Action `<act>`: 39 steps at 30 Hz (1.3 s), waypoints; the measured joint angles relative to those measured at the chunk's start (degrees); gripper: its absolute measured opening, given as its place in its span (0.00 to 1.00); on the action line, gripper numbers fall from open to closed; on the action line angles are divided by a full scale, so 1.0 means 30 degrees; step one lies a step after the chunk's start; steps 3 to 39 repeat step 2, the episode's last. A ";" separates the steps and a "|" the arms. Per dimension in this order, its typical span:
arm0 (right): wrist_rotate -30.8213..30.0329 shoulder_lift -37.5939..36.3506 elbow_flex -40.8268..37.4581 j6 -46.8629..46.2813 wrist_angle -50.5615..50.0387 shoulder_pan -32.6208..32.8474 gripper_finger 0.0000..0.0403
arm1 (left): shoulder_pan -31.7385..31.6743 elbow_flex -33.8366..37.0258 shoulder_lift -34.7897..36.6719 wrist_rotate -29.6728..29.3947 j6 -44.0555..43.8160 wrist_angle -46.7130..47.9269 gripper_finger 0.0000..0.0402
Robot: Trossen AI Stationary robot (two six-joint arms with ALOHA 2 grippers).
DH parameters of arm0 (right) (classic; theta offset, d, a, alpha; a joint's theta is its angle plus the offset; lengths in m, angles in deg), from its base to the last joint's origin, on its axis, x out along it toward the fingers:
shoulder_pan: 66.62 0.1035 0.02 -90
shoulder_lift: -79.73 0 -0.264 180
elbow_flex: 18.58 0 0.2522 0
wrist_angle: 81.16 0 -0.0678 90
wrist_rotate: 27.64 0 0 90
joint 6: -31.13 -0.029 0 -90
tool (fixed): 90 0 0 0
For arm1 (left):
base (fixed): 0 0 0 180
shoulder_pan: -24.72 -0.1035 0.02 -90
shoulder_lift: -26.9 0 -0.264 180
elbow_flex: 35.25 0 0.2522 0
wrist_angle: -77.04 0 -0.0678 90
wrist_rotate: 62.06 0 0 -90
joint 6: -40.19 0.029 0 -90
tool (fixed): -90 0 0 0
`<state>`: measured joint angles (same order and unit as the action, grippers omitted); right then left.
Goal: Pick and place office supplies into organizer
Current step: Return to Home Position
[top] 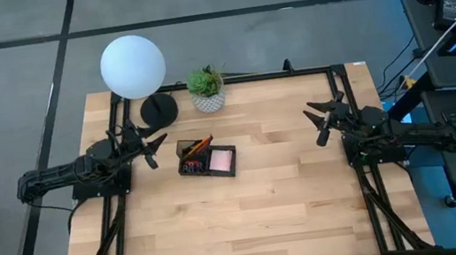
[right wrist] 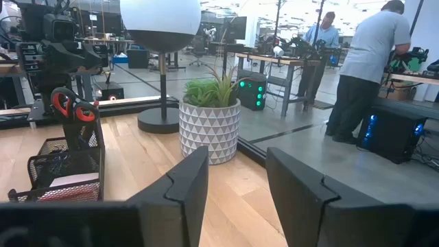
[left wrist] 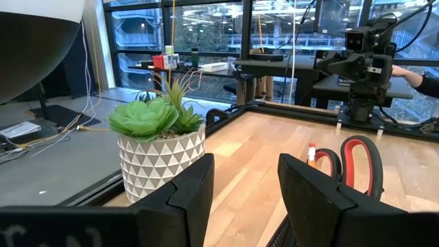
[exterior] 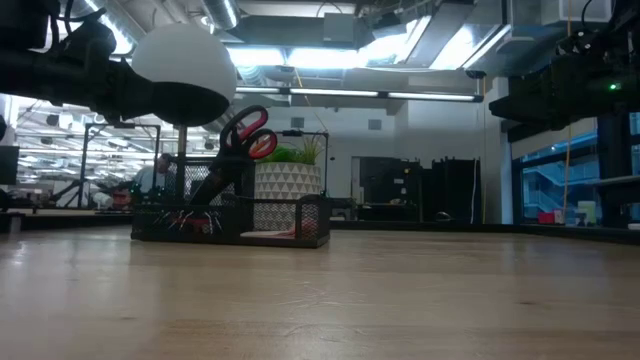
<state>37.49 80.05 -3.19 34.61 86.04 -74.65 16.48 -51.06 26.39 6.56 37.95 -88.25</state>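
The black mesh organizer (top: pixel 206 158) stands on the wooden table, left of centre. A pink sticky-note pad (top: pixel 222 160) lies flat in its low compartment. Red-handled scissors (exterior: pixel 246 137) stand in the taller section, handles up. An orange pencil (top: pixel 199 144) leans in the same section. My left gripper (top: pixel 156 152) hovers open just left of the organizer, pointing level, and its wrist view shows the scissors' handles (left wrist: pixel 351 165) just beyond its fingers. My right gripper (top: pixel 315 128) hovers open far to the right, with nothing between its fingers (right wrist: pixel 185 189).
A white globe lamp (top: pixel 132 67) on a black round base (top: pixel 159 110) and a potted green plant (top: pixel 206 89) stand at the table's far edge behind the organizer. Bare wood (top: pixel 250 223) spreads across the middle and near side. People stand in the room beyond (right wrist: pixel 367 62).
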 joint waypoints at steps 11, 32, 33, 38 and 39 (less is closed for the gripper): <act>0.0000 0.0000 0.0004 -0.0004 -0.0001 0.0000 0.37 | -0.0004 0.0004 0.0000 -0.0006 0.0000 0.0000 0.39; 0.0000 0.0000 0.0004 -0.0004 -0.0001 0.0000 0.37 | -0.0004 0.0004 0.0000 -0.0006 0.0000 0.0000 0.39; 0.0000 0.0000 0.0004 -0.0004 -0.0001 0.0000 0.37 | -0.0004 0.0004 0.0000 -0.0006 0.0000 0.0000 0.39; 0.0000 0.0000 0.0004 -0.0004 -0.0001 0.0000 0.37 | -0.0004 0.0004 0.0000 -0.0006 0.0000 0.0000 0.39; 0.0000 0.0000 0.0004 -0.0004 -0.0001 0.0000 0.37 | -0.0004 0.0004 0.0000 -0.0006 0.0000 0.0000 0.39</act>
